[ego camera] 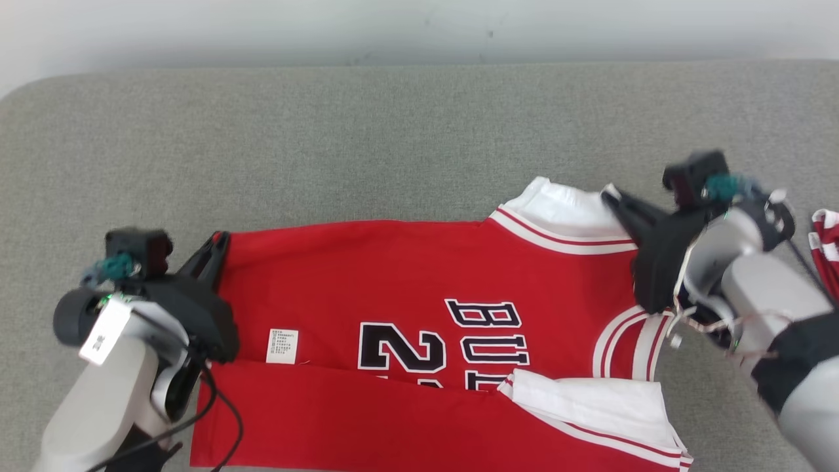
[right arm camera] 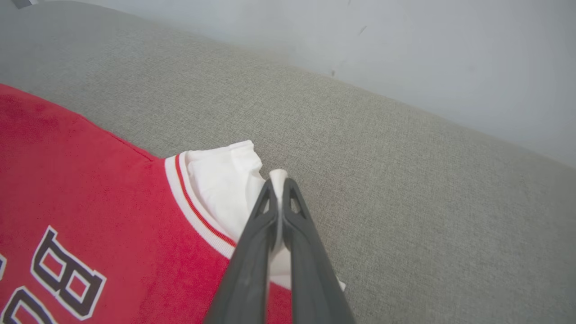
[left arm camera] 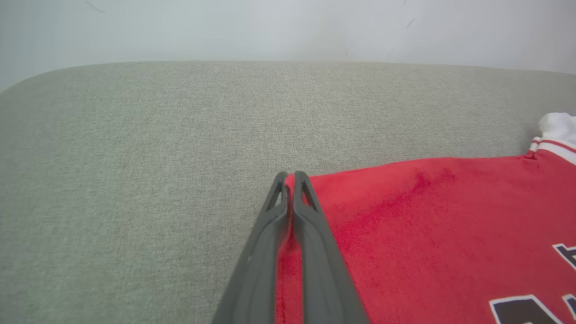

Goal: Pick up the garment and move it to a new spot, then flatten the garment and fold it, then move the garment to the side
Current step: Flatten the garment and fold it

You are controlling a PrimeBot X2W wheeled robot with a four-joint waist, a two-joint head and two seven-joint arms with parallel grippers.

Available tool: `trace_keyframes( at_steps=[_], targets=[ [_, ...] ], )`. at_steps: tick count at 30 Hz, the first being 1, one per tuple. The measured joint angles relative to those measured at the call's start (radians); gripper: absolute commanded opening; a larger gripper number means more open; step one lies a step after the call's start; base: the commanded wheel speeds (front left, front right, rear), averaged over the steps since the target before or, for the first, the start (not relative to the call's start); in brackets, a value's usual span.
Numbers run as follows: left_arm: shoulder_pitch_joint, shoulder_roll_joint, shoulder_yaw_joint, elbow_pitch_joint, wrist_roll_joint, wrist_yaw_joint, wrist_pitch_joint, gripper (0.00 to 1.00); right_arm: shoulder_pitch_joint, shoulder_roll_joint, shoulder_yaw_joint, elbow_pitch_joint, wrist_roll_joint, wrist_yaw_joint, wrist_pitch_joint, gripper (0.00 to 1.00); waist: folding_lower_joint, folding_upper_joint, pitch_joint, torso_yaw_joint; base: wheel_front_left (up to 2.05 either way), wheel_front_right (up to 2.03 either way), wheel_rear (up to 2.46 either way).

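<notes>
The jersey [ego camera: 393,275] lay spread across the grey surface [ego camera: 393,131], red with white sleeves, its length running left to right in front of the robot. The near long edge was folded over onto the body as a red flap [ego camera: 328,419], and it hid the lower part of the dark lettering [ego camera: 488,331]. A small white label [ego camera: 282,345] sat just above that fold, toward the left end.

The left gripper [ego camera: 219,239] was at the far left corner of the jersey. From the left wrist its fingers [left arm camera: 315,234] were pressed together, with a strip of red cloth pinched between them, the left gripper [left arm camera: 290,177] lying low against the surface.

The right gripper [ego camera: 609,195] was at the far right corner, on the white sleeve [ego camera: 564,213]. From the right wrist the right gripper [right arm camera: 279,180] was clamped tight on a fold of white fabric, a little of which poked out past the tips. The sleeve [right arm camera: 225,189] bunched up beside it, edged by the red-and-white trim.

The second white sleeve [ego camera: 590,400] lay on the near right part of the jersey, over the flap. A bit of red-and-white striped cloth [ego camera: 827,249] showed at the right edge, behind the right arm. A pale wall [ego camera: 393,26] ran along the far side of the surface.
</notes>
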Motion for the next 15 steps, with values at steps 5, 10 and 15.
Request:
trace_keyframes(
  at_steps=[5, 10, 15],
  targets=[
    [0.056, 0.016, 0.01, -0.002, 0.0, 0.001, -0.042, 0.0, 0.107, -0.034, 0.024, -0.086, 0.009, 0.0, -0.042, 0.0, 0.0, 0.0, -0.019, -0.007, 0.0, 0.0, 0.0],
    [0.092, 0.023, 0.019, 0.001, -0.005, 0.002, -0.07, 0.0, 0.193, -0.089, 0.033, -0.151, 0.011, 0.0, -0.064, 0.0, -0.0001, -0.0001, -0.037, -0.014, 0.0, 0.0, 0.0],
    [0.114, 0.034, 0.022, 0.01, -0.005, 0.003, -0.087, 0.0, 0.261, -0.107, 0.048, -0.232, 0.016, 0.0, -0.078, 0.0, 0.0001, -0.0001, -0.044, -0.022, 0.0, 0.0, 0.0]
  ],
)
